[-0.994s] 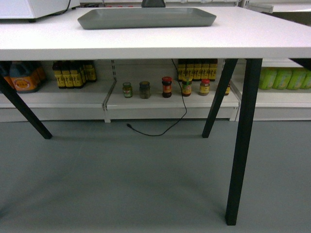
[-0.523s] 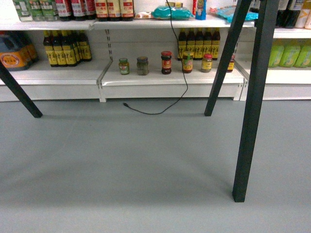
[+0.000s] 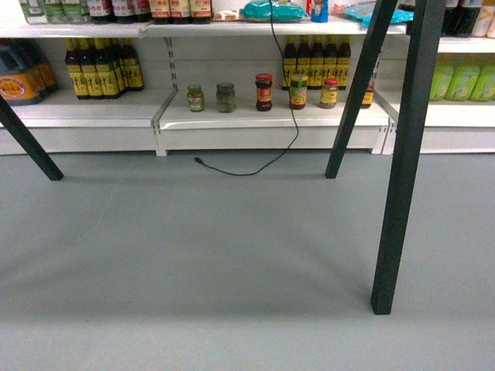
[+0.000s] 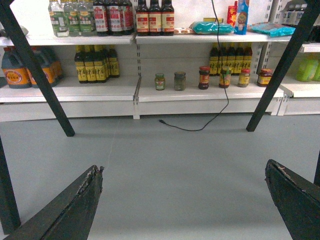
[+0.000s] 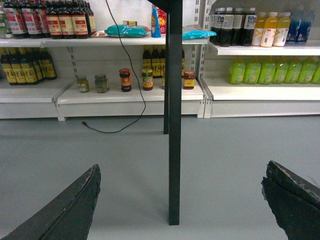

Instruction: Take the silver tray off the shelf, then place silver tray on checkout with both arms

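The silver tray shows in none of the three views, so its place cannot be told, and whether it already sits on the checkout cannot be judged. All that appears of a desk is its black legs (image 3: 402, 154), the top out of frame above. Both tools hang low over the grey floor (image 3: 193, 255), the left tool (image 4: 185, 200) and the right tool (image 5: 180, 200) each spread wide and grasping nothing, facing shelves (image 3: 263, 116) of jars (image 3: 264, 92) and bottles (image 4: 95, 62), with a black cable (image 3: 286, 116) trailing to the floor.
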